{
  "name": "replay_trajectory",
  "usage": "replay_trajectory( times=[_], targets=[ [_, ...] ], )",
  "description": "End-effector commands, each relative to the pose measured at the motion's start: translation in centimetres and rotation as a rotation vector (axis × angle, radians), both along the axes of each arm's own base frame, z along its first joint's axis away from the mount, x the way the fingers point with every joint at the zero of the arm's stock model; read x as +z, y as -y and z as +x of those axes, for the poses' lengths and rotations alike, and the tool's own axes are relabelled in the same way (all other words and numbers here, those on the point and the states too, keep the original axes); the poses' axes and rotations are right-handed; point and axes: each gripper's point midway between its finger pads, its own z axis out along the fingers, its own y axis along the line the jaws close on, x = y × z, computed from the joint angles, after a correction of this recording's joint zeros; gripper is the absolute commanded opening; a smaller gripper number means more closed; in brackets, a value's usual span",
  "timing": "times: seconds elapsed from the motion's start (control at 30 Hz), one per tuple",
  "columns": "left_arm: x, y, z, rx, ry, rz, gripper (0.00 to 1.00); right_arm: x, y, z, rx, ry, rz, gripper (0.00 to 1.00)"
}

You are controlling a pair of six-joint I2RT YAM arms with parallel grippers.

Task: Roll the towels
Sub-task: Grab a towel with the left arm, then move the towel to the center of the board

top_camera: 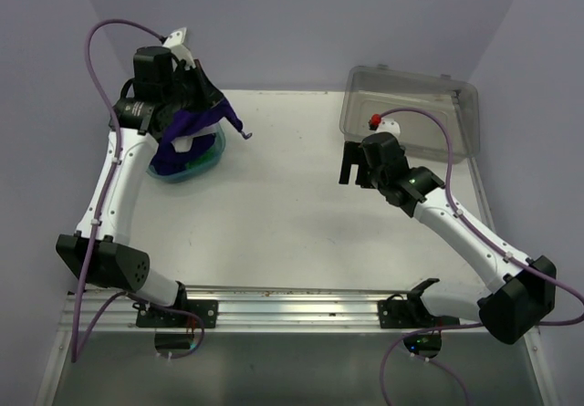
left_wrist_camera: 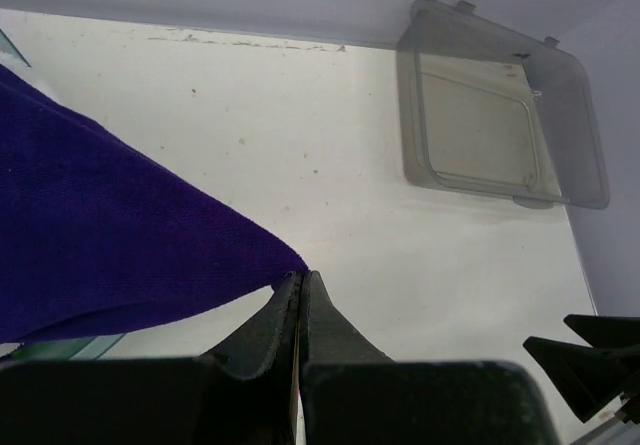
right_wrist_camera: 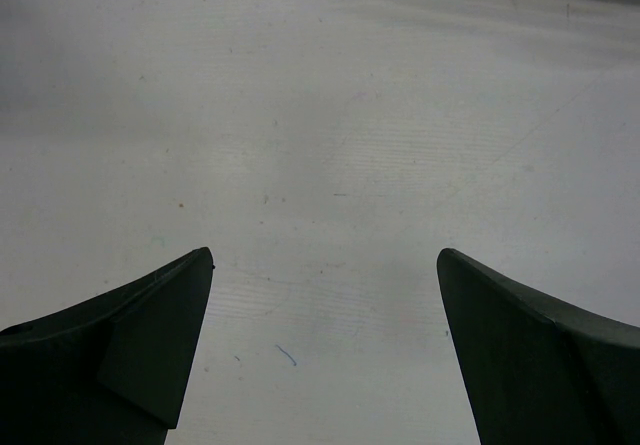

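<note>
A dark purple towel (top_camera: 196,119) hangs out of the teal basket (top_camera: 203,163) at the back left. My left gripper (top_camera: 221,95) is shut on one corner of it and holds that corner up toward the right. In the left wrist view the purple towel (left_wrist_camera: 110,235) spreads leftward from my gripper (left_wrist_camera: 301,277), whose jaws are pressed together on the corner. My right gripper (top_camera: 356,174) hangs open over bare table right of centre. The right wrist view shows this gripper (right_wrist_camera: 325,260) with only tabletop between its fingers. A white towel also shows in the basket.
A clear grey plastic bin (top_camera: 411,109) lies at the back right, also seen as the bin (left_wrist_camera: 500,115) in the left wrist view. The white table (top_camera: 283,214) ends at a metal rail along the near edge. Purple walls close off the back and sides.
</note>
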Motion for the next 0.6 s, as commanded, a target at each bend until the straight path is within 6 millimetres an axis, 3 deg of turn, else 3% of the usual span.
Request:
replay_trajectory(
  times=[0.0, 0.17, 0.3, 0.37, 0.4, 0.43, 0.5, 0.57],
  targets=[
    [3.4, 2.0, -1.6, -0.072, 0.090, -0.070, 0.00, 3.1, -0.1, 0.6, -0.016, 0.082, 0.050, 0.99],
    [5.0, 4.1, -2.4, -0.130, 0.119, -0.090, 0.00, 3.6, 0.4, 0.3, -0.029, 0.097, 0.044, 0.98],
    [3.5, 7.3, -3.1, -0.189, 0.085, -0.099, 0.00, 4.2, 1.1, 0.0, -0.050, 0.117, 0.038, 0.98],
    [0.2, 8.9, -3.2, -0.206, 0.017, -0.091, 0.00, 4.5, 1.5, -0.2, -0.060, 0.123, 0.031, 0.98],
    [-0.8, 10.5, -3.8, -0.235, 0.000, -0.086, 0.00, 4.6, 1.6, -0.2, -0.062, 0.125, 0.025, 0.98],
    [-3.2, 11.0, -4.1, -0.237, -0.049, -0.073, 0.00, 4.9, 2.0, -0.4, -0.071, 0.134, 0.018, 0.98],
    [-5.3, 13.2, -5.0, -0.281, -0.089, -0.077, 0.00, 5.0, 2.5, -0.7, -0.079, 0.134, 0.003, 0.99],
    [-8.8, 14.7, -6.3, -0.309, -0.163, -0.060, 0.00, 5.1, 3.1, -1.0, -0.092, 0.138, -0.014, 0.99]
  ],
)
